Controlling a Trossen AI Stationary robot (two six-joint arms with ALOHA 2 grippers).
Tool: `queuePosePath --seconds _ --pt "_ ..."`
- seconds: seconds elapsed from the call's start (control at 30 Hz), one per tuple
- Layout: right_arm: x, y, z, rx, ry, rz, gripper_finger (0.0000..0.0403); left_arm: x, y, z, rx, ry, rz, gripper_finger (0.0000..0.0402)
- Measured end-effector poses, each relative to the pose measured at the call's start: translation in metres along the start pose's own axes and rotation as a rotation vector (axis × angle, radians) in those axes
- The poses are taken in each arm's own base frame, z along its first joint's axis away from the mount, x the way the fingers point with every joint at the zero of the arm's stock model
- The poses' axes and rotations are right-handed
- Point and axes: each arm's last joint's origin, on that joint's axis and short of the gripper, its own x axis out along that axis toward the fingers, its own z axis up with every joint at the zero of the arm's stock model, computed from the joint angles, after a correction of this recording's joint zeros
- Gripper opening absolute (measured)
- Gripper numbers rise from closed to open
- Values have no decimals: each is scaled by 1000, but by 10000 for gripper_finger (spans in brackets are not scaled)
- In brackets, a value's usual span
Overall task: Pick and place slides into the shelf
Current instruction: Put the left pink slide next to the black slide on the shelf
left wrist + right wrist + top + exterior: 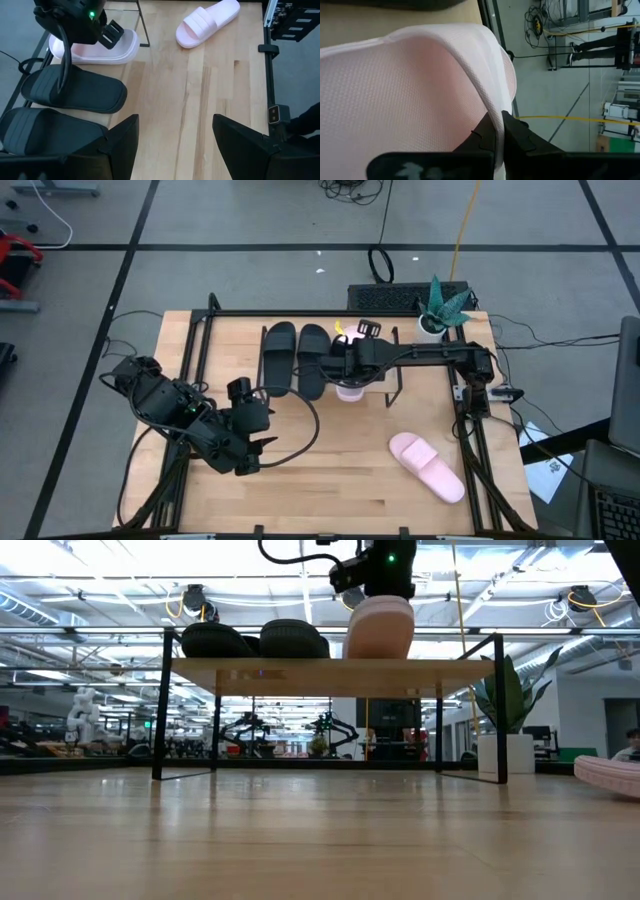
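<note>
The right tool (497, 131), pinched shut on the pink slide's (380, 628) strap at the shelf's (330, 670) front edge, could release too early, tipping it onto the surface (330, 480), while the left tool (175, 140) waits open.

One camera looks straight down on the bench (330, 480); another sits level at its surface. The right wrist camera looks closely at the pink slide (95, 47).
</note>
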Motion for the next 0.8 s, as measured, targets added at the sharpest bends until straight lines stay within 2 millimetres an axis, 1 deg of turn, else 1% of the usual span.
queuePosePath --seconds 0.8 --pt "0 1 13 -3 -98 -2 0 0 0 0 1 -8 12 253"
